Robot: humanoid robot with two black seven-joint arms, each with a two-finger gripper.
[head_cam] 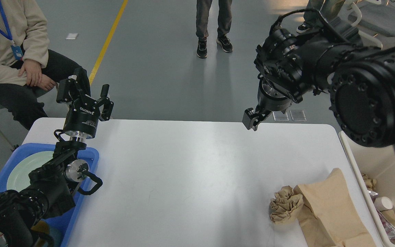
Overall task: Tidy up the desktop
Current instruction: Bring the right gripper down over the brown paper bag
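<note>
- Two paper items are left on the desktop (pixel 190 178): a crumpled brown paper wad (pixel 285 204) and a flat brown paper bag (pixel 331 209), touching each other near the front right corner, just beside the cream-white bin (pixel 386 161).
- Up high, the right gripper (pixel 251 120) hangs over the far edge of the white tabletop, well apart from the paper; it shows end-on and dark, so I cannot tell whether its fingers are spread or pressed together.
- Over on the left, the left gripper (pixel 91 94) points upward with fingers spread and nothing between them, above the blue tray (pixel 91 154) holding a pale green plate (pixel 21 171).
- Judging the step: the right arm looks set to reach for the paper.
- To do it well, I'd open wide, come down straight over the wad's bulk and pinch its folds firmly, not the thin bag edge beneath.
- Lift clear before swinging right, so nothing drags the bag off the table.
- Release only once fully over the bin.
</note>
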